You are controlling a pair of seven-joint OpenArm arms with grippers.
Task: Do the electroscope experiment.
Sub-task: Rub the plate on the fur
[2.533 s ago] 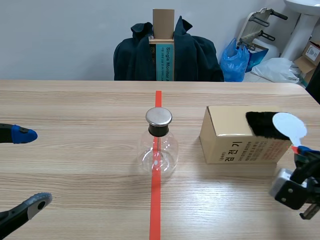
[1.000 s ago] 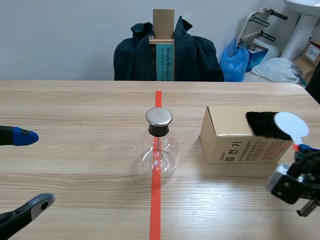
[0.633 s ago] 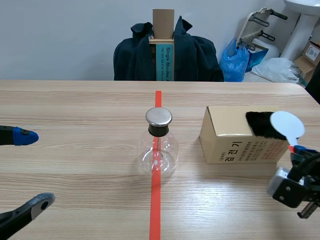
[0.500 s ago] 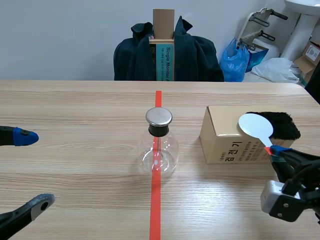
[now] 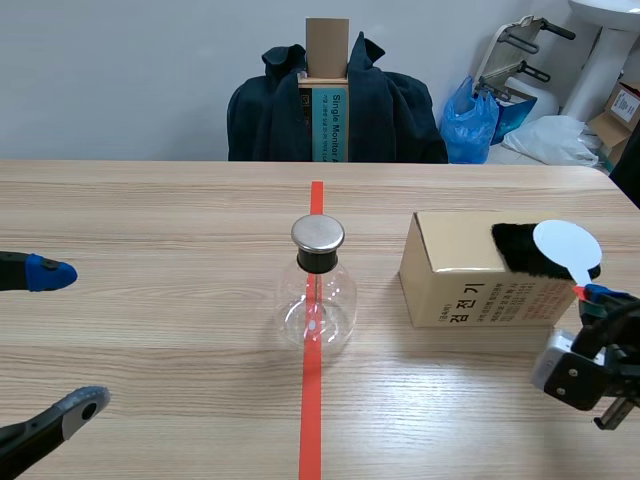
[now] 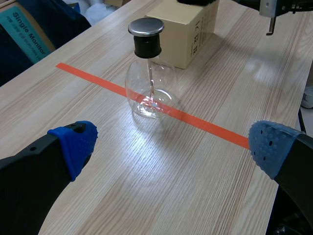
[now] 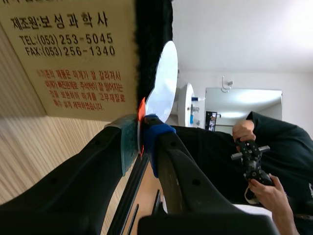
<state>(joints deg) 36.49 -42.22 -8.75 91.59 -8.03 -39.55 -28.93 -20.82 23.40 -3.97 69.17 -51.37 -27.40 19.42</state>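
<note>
In the scene view, the electroscope flask [image 5: 318, 290] stands on the orange tape line [image 5: 312, 410] at the middle of the bench [image 5: 160, 210], its metal cap [image 5: 318, 234] on top. At 3 o'clock from it sits the cardboard box [image 5: 455, 285], with a black fur patch [image 5: 520, 250] on the far right of its lid. Your right end effector [image 5: 597, 295] is at 4 o'clock from the box, pinching the red stem of a white disc [image 5: 567, 243]. The disc overlaps the fur's right end. Your left end effector [image 5: 60, 338] waits at 9 o'clock from the flask, well apart from it, with its 2 fingers spread and nothing between them.

In the left wrist view, the blue pads [image 6: 73, 143] stand wide apart. The flask [image 6: 149, 83] is at 12 o'clock ahead of them on the tape, and the box [image 6: 188, 34] is just beyond it at 1 o'clock.

In the right wrist view, the 2 fingers are pressed on the thin red stem. The disc [image 7: 164, 83] rises from them edge-on beside the fur [image 7: 152, 39], though you cannot tell whether they touch. The box's printed side [image 7: 73, 63] lies at 11 o'clock. Beyond the end effector, a person's hand [image 7: 264, 188] holds a black handle.
</note>
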